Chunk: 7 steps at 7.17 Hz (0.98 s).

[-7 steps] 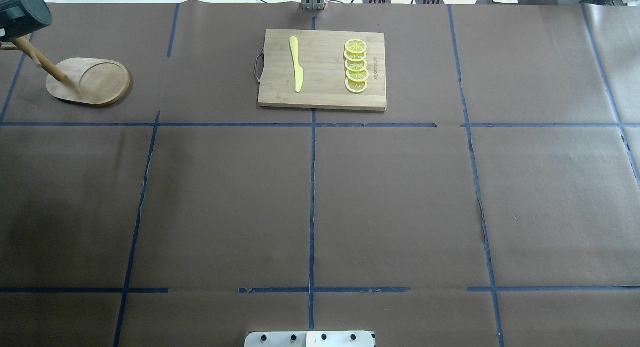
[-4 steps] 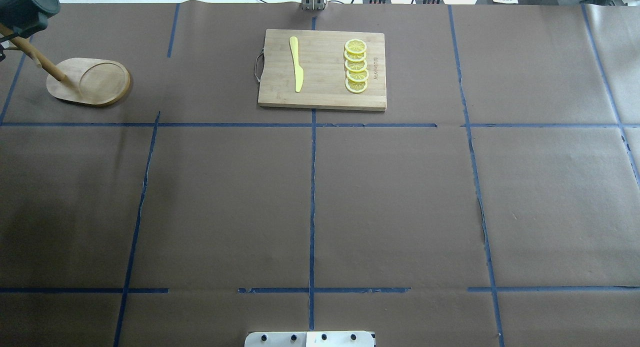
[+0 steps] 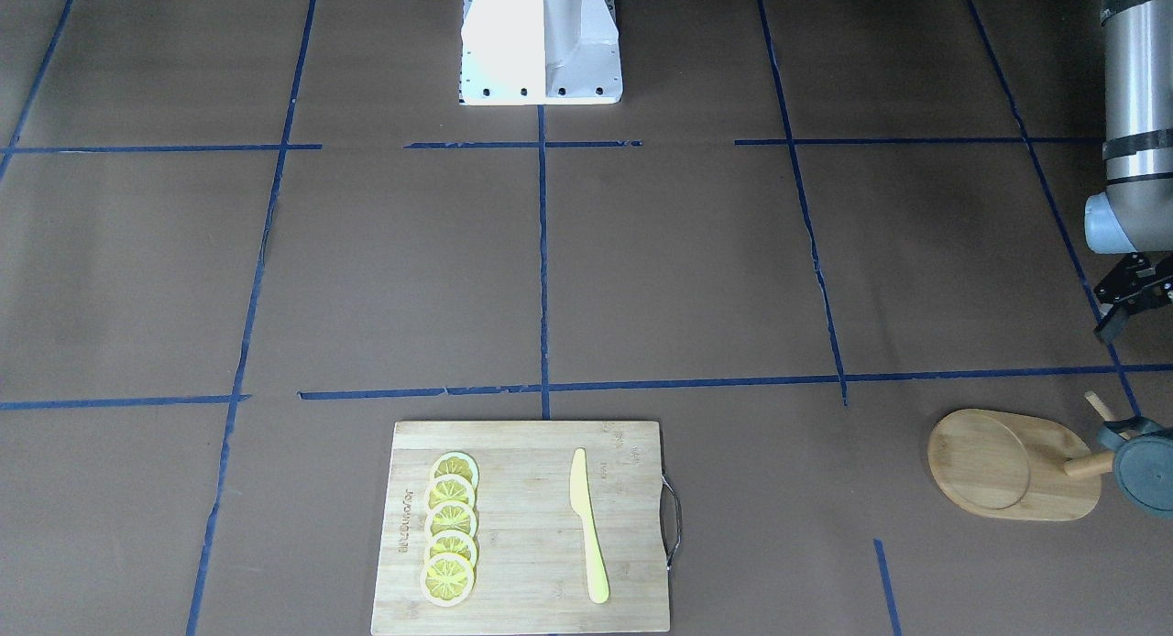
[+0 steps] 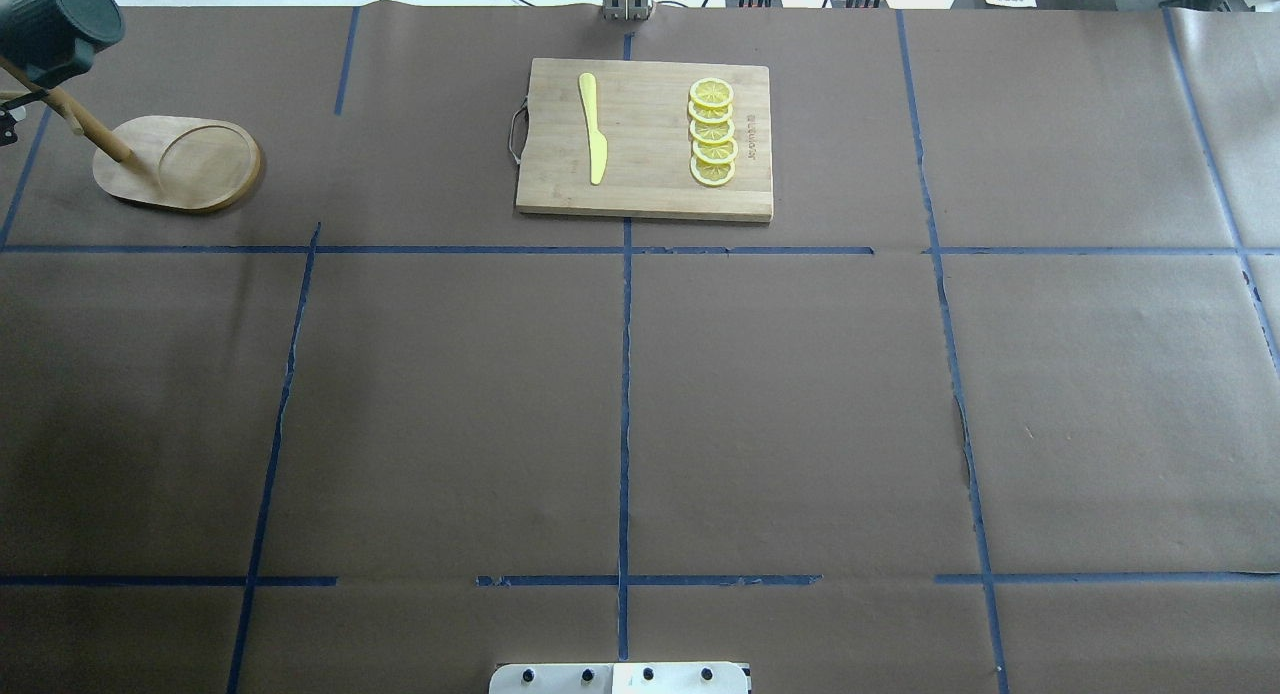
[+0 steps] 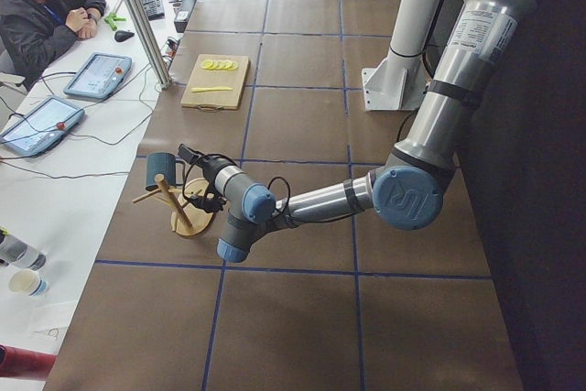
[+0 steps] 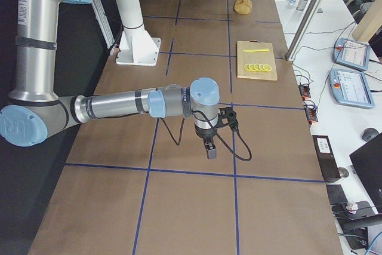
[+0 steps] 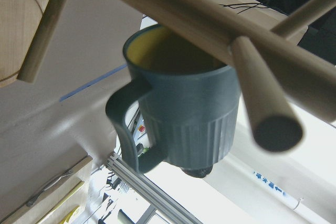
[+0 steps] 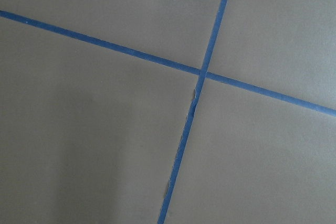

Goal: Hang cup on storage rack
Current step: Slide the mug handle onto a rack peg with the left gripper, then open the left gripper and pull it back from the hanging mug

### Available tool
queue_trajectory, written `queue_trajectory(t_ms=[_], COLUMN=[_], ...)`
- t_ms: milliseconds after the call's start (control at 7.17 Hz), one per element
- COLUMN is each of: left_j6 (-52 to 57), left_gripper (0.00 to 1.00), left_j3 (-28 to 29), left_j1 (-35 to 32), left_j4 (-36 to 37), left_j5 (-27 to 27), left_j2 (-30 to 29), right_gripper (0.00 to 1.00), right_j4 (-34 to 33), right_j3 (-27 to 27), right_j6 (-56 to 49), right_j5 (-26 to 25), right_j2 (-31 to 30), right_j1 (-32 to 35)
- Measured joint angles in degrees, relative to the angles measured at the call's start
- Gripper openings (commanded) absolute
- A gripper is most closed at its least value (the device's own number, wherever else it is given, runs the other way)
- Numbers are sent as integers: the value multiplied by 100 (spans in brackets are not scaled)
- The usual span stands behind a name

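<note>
Apparently the dark teal-grey ribbed mug hangs from a peg of the light wooden oval-based rack at the overhead view's upper left, likely rigid and breakable, best pinched across its rim opposite the handle; the left gripper holds nothing, its jaws wide open.

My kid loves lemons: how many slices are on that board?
5 lemon slices, overlapping in one row on the cutting board, beside the yellow knife. More could hide underneath.
</note>
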Motion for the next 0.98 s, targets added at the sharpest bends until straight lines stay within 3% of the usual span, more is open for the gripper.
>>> queue_trajectory(t_ms=[419,698,977], left_j6=[1685,3690,5764], left_gripper=[100,100,100], left_j3=[-416,-542,-569], left_j1=[-275,-818,-1053], left_j4=[139,793,1561], left_j5=[-1353,-2795,-3470], left_j2=[95,105,130], right_gripper=[100,100,100], right_j4=[0,0,0], right_j3=[-14,-26,-33], right_j6=[17,24,29], right_j5=[-2,21,33], right_j2=[-1,5,9], right_j1=[-4,-12,-43])
